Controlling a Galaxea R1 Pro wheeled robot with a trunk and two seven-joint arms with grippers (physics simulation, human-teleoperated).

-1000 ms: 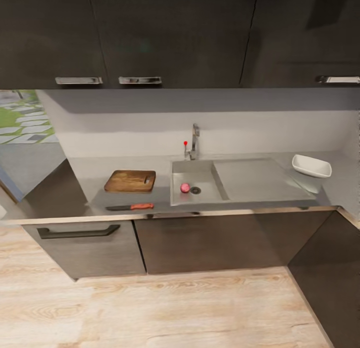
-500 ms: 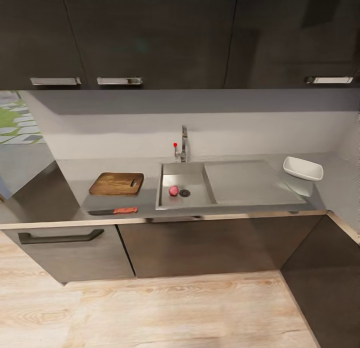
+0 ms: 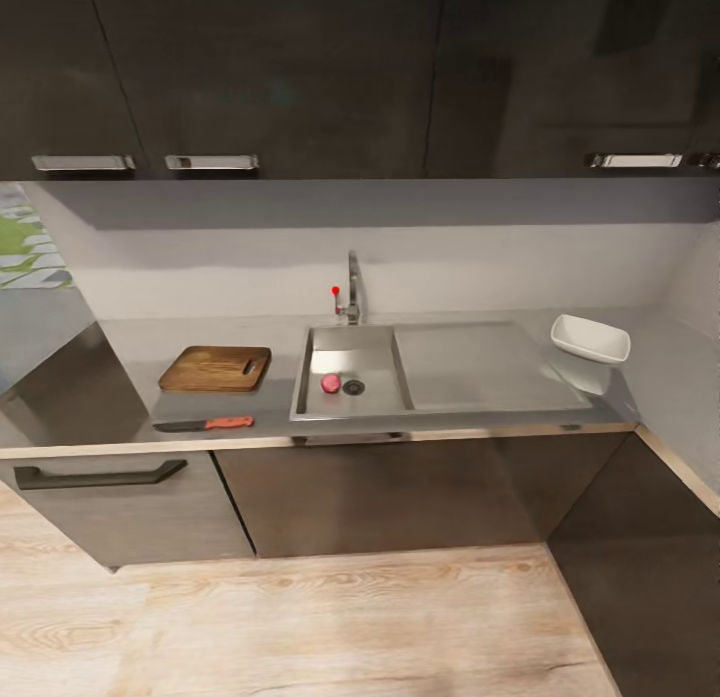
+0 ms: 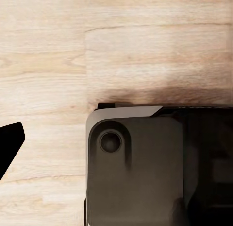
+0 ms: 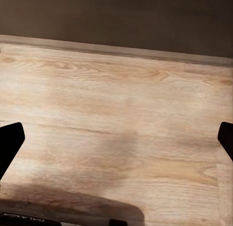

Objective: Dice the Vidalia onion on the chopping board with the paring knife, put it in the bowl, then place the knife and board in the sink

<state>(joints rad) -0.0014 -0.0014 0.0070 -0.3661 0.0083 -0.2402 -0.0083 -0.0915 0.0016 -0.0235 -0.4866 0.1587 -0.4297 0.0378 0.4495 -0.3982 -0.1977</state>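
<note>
In the head view the small pinkish-red Vidalia onion [image 3: 330, 382] lies in the sink [image 3: 345, 344] beside the round drain. To the left the brown chopping board [image 3: 215, 368] rests flat on the grey countertop [image 3: 125, 345]. The paring knife [image 3: 205, 424], red handle to the right, lies near the counter's front edge. The white bowl [image 3: 590, 339] stands at the right end, past the drainboard [image 3: 480, 367]. My right gripper [image 5: 116, 143] is open over the wooden floor, far from the counter. My left gripper [image 4: 116, 143] is open too, one fingertip [image 4: 10, 141] showing above my dark base.
A chrome tap [image 3: 352, 287] with a red knob rises behind the sink. Dark wall cabinets [image 3: 300, 77] hang above, and base cabinets with a bar handle [image 3: 100, 473] stand below. A dark unit [image 3: 650, 557] juts out at the right. Wooden floor [image 3: 350, 627] lies between me and the counter.
The whole head view has shifted, so the counter and everything on it sit further left in the picture. The camera moved; nothing on the counter changed place.
</note>
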